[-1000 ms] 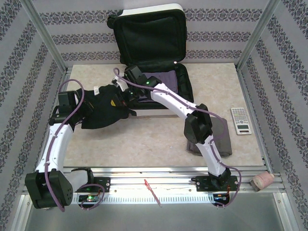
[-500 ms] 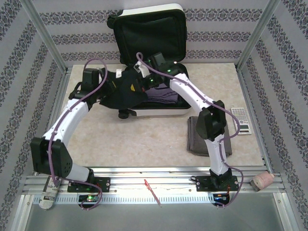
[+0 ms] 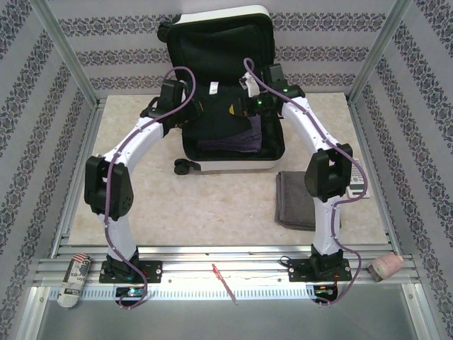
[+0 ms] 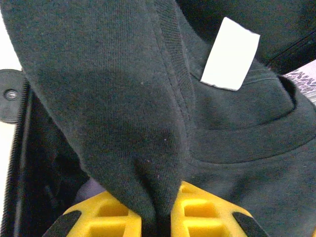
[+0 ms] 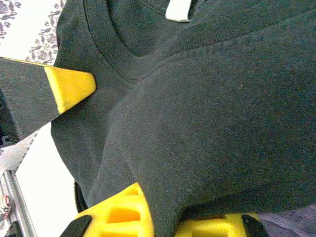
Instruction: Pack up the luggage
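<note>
luggage (image 3: 219, 53): 1, lid up | black garment (image 4: 98, 89): 1, clamped by left gripper (image 4: 160, 217) and right gripper (image 5: 165, 219)

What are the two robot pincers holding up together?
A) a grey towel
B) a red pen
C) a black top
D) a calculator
C: the left pincer and the right pincer are both shut on the black top, over the open luggage; the grey towel lies flat on the table.
</note>
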Tool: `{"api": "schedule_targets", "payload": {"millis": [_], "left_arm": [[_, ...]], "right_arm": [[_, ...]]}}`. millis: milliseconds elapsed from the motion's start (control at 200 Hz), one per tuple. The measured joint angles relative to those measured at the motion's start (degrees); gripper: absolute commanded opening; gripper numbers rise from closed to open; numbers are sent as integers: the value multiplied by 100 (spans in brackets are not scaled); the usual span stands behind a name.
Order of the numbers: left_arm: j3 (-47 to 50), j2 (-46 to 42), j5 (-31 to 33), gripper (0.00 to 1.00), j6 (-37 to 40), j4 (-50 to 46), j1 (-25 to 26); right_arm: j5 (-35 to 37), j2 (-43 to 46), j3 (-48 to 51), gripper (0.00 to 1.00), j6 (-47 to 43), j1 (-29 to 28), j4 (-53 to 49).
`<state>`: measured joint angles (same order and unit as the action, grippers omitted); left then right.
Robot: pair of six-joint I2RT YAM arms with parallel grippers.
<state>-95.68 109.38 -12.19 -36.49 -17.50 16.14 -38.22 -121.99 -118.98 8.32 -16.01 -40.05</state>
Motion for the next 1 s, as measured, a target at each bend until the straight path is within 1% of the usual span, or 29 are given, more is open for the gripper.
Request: {"api": "schedule_targets", "payload": {"millis": [150,290,310,385,415,430,445,465,495,530,570,655,784,999], "left_arm": [[-348,540,-90,0,-72,59,42],[-555,990,-199,0,-175,105,81],[-577,1040,-205,5,-179,105,83],[-697,1228,-240,27,-221,98,105],[-752,1300,-238,38,-221,98,105],[-774,1331,-240,46,-238,98,105],[-798,1360,-236,52,-243,92,105],[-820,1379,-227,56,-240,83,105],[-841,1392,-212,59,-254,61,105],[-874,1392,-168,61,-254,-9,105],[-933,1392,-101,62,-245,-81,105],[-1073,1390,50,63,-203,-219,105],[-1110,1294,203,63,-125,-361,105],[-765,833,232,63,-127,-304,111]], "right_arm": [[48,-197,92,0,-46,273,-7],[142,-472,140,0,-85,382,-52],[155,-509,140,0,-85,391,-52],[216,-612,140,1,-87,407,-66],[247,-645,140,9,-94,415,-79],[269,-658,140,14,-105,417,-90],[291,-671,140,20,-107,420,-94],[332,-682,140,26,-103,426,-111],[398,-699,140,36,-129,433,-136],[487,-710,140,46,-120,448,-179],[595,-717,140,53,-116,468,-205],[828,-715,160,62,-160,529,-175],[1099,-564,514,66,-70,636,20],[1204,-205,841,64,42,715,177]]}}
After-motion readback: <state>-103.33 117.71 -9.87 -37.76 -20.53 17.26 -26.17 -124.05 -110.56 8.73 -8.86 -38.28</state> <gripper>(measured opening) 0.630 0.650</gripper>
